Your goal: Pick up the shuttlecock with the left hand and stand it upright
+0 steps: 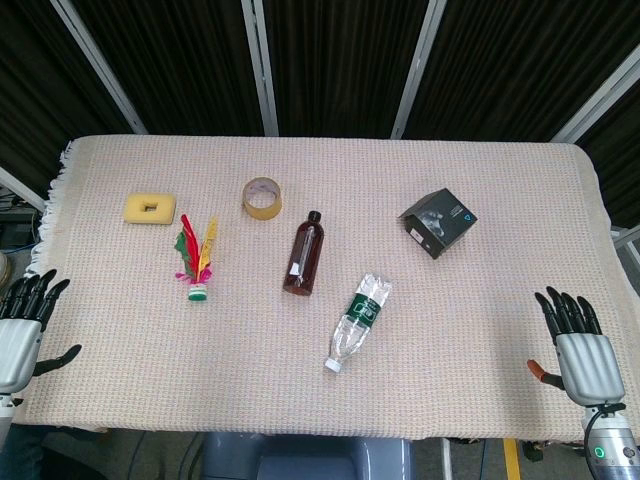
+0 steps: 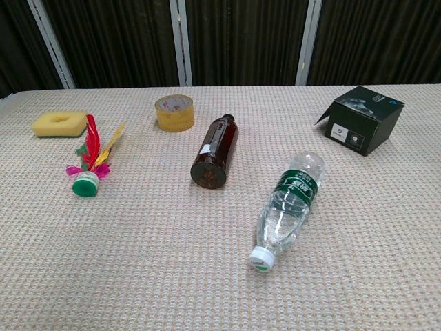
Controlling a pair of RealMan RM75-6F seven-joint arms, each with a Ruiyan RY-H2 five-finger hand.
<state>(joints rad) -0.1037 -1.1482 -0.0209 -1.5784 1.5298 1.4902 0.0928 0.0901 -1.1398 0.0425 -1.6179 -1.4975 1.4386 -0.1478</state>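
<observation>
Left robot hand (image 1: 22,325) and right robot hand (image 1: 580,345) — both hovering released, fingers apart, grasping nothing, at the counter (image 1: 330,390) near corners; only the head view is showing them. Shuttlecock (image 1: 196,258) lying flat on its side — green base toward the robot, between yellow sponge (image 1: 150,208) and brown bottle (image 1: 304,258).

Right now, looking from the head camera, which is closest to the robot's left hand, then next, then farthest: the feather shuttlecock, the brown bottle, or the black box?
From the left hand:
1. Shuttlecock, lying nearby on the left.
2. Brown bottle, lying mid-table.
3. Black box, far right.
</observation>
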